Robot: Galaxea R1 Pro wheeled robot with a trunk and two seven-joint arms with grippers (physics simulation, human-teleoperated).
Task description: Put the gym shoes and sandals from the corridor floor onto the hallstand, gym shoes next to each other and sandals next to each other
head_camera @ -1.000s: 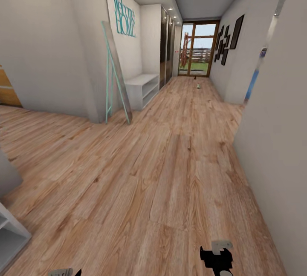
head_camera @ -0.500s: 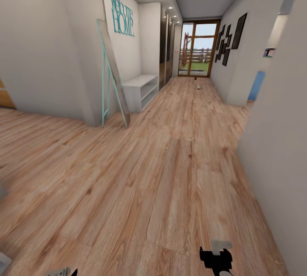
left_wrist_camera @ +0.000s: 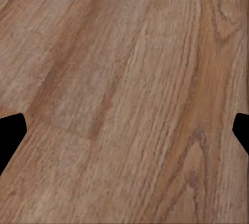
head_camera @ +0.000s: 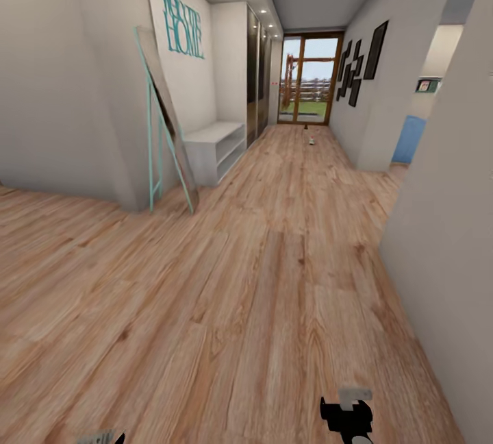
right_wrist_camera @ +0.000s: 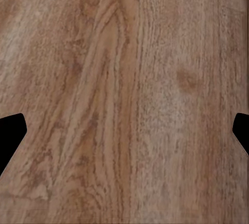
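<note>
The corridor floor (head_camera: 274,279) runs its planks lengthwise toward a glass door (head_camera: 306,79) at the far end. Far down it, near that door, lie two small objects (head_camera: 310,140) — too small to tell their kind or which way they point. A white low shelf unit (head_camera: 213,146) stands along the left wall beside a leaning mirror (head_camera: 164,122). The left gripper (left_wrist_camera: 124,130) and right gripper (right_wrist_camera: 124,130) both hang spread wide over bare planks, empty.
</note>
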